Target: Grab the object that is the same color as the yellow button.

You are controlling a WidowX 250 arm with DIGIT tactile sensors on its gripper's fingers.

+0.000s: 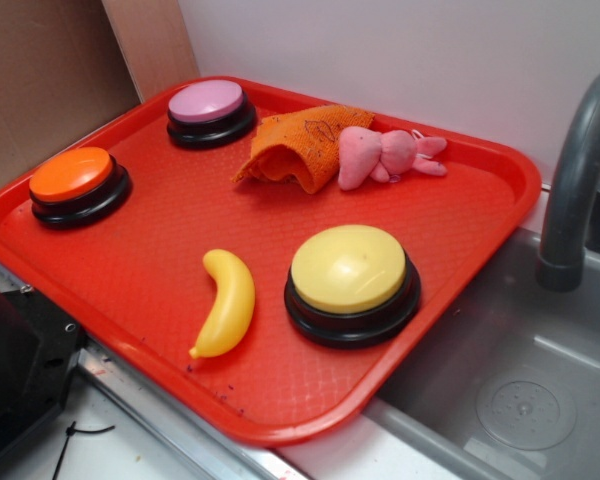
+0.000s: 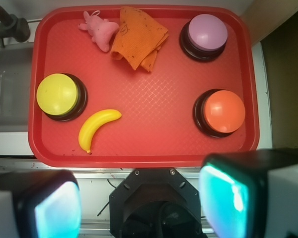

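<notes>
Banana (image 1: 225,303), yellow and curved, lying flat on a red tray (image 1: 160,235) just beside the yellow button (image 1: 352,284), close but apparently not touching. Same colour as the button's pale dome, hence the piece to pick. Stem tip pointing toward the tray's near edge in the exterior view; fatter end angled away from the button.

Elsewhere on the tray: an orange button (image 1: 79,185) and a pink button (image 1: 211,112), both well apart from the banana, plus a crumpled orange cloth (image 1: 300,145) and a small pink plush rabbit (image 1: 385,156) touching it along the far rim. Grey sink (image 1: 500,390) with a faucet (image 1: 575,180) beside the tray.

Tool (image 2: 139,203) seen only from the wrist view, held high above the tray's near edge, fingers (image 2: 54,208) spread wide apart and gripping nothing. Absent from the exterior view.

Approach not yet begun, by the look of it. Best done by centring over the banana's thick middle, turning the wrist so the two fingers close across the narrow width rather than along the curve, then dropping straight down. Worth keeping the button-side finger clear of the black base, since the gap there looks slim. Smooth plastic likely to slip, so a low, square grip near tray level seems safer than a pinch at the tapered stem.
</notes>
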